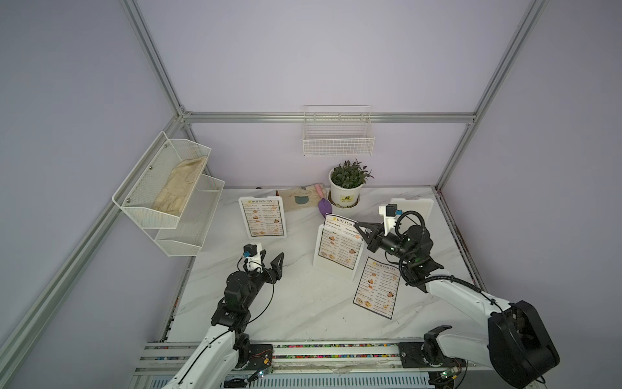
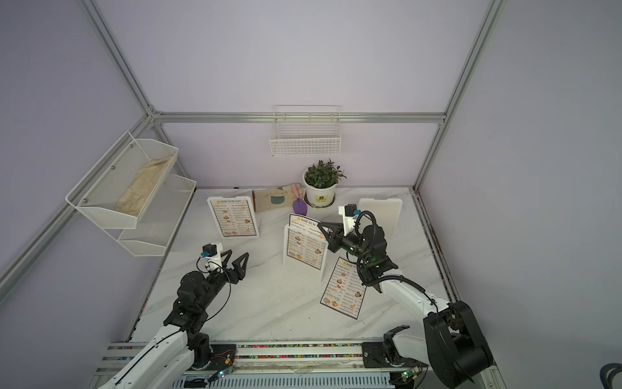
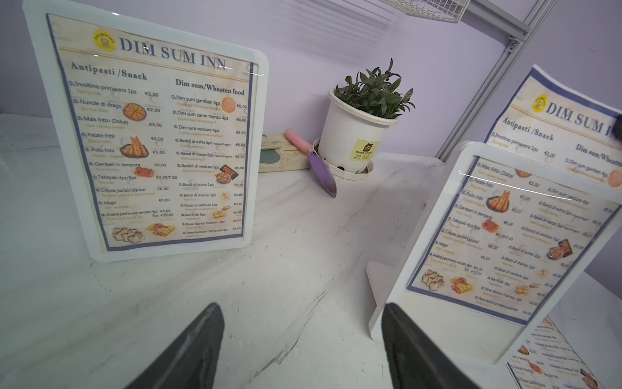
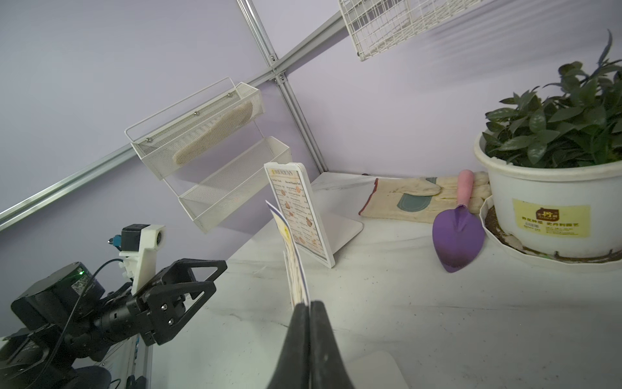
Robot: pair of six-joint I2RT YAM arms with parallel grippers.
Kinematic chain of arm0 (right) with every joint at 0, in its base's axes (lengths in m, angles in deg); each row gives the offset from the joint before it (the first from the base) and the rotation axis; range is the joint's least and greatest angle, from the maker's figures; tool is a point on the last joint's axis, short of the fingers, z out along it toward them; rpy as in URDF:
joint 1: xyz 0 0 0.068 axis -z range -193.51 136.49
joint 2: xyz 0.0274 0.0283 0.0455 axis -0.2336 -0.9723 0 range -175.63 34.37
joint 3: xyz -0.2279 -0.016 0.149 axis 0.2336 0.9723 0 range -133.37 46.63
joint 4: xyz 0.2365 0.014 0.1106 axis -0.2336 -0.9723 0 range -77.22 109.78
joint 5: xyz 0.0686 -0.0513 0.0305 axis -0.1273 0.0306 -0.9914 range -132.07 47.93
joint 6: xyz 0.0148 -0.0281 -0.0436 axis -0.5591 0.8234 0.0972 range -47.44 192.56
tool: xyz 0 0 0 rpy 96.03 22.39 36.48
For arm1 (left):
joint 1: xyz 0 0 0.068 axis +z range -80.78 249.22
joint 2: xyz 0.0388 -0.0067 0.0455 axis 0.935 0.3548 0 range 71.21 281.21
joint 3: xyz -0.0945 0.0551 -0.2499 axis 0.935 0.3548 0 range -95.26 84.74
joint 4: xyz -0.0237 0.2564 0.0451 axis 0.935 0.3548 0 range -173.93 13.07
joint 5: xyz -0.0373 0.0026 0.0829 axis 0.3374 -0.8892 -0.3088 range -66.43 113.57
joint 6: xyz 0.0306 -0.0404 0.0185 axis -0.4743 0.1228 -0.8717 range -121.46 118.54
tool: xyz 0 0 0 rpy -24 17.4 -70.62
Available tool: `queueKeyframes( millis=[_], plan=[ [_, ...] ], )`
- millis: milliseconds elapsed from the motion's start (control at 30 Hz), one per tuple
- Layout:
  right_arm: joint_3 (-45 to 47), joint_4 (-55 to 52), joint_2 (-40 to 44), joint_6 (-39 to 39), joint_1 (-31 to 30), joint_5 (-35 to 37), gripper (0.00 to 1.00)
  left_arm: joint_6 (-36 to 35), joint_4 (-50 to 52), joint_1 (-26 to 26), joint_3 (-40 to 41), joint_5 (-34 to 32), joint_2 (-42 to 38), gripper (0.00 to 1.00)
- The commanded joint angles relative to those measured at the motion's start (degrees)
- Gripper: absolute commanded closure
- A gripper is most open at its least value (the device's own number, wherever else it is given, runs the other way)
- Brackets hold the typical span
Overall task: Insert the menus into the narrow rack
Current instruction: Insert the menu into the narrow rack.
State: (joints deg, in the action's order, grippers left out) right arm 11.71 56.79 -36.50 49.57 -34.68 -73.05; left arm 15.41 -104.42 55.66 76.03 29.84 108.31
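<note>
In a top view, the first menu [image 1: 262, 217] is inserted, the second menu [image 1: 338, 223] is half in, and the third menu [image 1: 377, 288] lies on the table [image 1: 303, 303]. Left wrist: my left gripper [image 3: 300, 307] is wide, empty. Right wrist: my right gripper [image 4: 309, 304] pinches the second menu.

Marble table [image 1: 296, 313]: menu [image 1: 377, 288], trowel [image 1: 324, 205], glove [image 1: 298, 198]

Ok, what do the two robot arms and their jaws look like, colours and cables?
The left arm and the right arm both have white link shells and black joint housings. The jaws are black, with open triangular frames. Each wrist carries a white camera mount with a blue connector, and black cables loop along the links. Green lights glow on the right arm's joints.
</note>
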Motion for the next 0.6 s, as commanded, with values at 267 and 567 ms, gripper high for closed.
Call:
queueKeyframes(
  millis=[267, 567],
  plan=[
    [3.0, 4.8, -1.8, 0.2, -1.6, -0.7, 1.0, -0.7, -2.4, 0.1, 0.7, 1.2, -0.5, 0.25],
    [4.4, 4.5, -0.4, 0.7, -2.0, 0.6, 0.98, -0.8, -2.4, 0.2, 0.8, 1.3, -0.5, 0.25]
  ],
)
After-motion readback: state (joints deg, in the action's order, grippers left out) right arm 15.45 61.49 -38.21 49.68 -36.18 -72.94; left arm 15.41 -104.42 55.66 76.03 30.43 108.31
